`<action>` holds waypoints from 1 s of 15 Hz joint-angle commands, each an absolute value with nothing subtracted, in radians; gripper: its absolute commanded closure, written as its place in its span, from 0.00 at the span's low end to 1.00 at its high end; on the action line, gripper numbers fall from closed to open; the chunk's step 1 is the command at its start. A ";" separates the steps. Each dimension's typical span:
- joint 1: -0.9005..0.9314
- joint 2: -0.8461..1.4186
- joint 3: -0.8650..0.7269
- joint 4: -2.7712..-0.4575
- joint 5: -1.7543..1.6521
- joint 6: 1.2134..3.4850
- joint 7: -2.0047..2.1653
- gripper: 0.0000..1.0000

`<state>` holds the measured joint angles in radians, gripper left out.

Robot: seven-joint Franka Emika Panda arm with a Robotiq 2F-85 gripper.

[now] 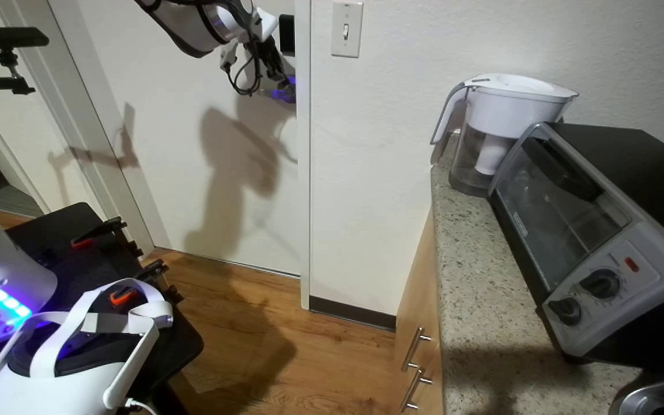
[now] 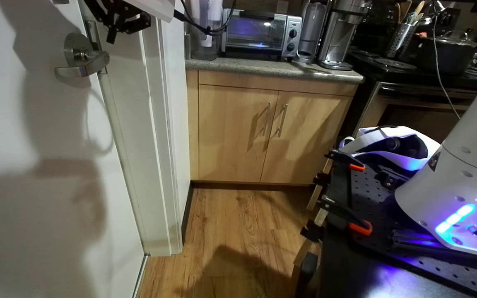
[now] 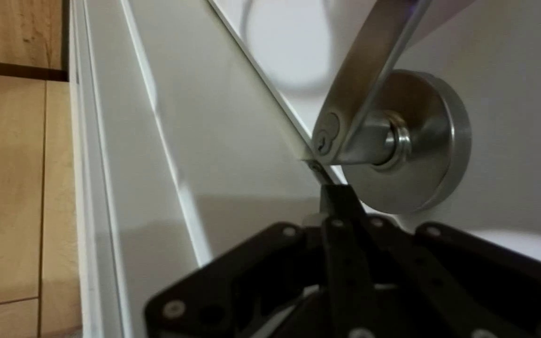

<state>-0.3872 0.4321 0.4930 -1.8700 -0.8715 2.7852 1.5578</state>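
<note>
Where a flat white door [image 1: 188, 132] meets a white moulded frame [image 2: 157, 186], one brushed-metal lever handle [image 2: 82, 66], with round rose and key cylinder, is mounted on the door. Just beside its keyed end, per the wrist view: one black jointed pincer [image 3: 341, 192], both tips pressed together; whether it touches handle or frame cannot be told. In the way: the frame's upright [image 1: 303, 173], partly hiding the handle in an exterior view.

Wall [image 1: 366, 173] beside the frame: one white switch plate [image 1: 346, 29].

Grey speckled stone worktop [image 1: 470, 259], above a pale wood cupboard [image 2: 234, 132]: one white-and-clear filter jug [image 1: 510, 109]; beside it, one silver-and-black toaster oven [image 1: 574, 219]; both partly crossed by a slack black cable [image 2: 208, 30] in an exterior view.

Black worktop [image 2: 338, 269] with perforated plate [image 2: 360, 182]: one white arm base [image 2: 449, 165], blue-lit; one white strapped headset [image 1: 78, 360]; two black clamps [image 2: 342, 211], orange-padded.

Black stove [image 2: 387, 70]: one dark lidded pot [image 2: 445, 56]; one perforated steel utensil holder [image 2: 400, 41].
</note>
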 commanded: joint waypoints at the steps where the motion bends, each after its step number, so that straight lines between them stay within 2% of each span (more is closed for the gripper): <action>1: -0.400 0.370 0.515 -1.919 -0.811 2.710 1.561 1.00; 6: -0.397 0.377 0.546 -1.911 -0.735 2.645 1.547 1.00; 7: -0.220 0.335 0.351 -1.923 -0.585 2.689 1.466 1.00; 12: 0.008 0.344 0.124 -1.891 -0.379 2.662 1.351 1.00; 15: 0.092 0.353 0.041 -1.886 -0.324 2.656 1.327 1.00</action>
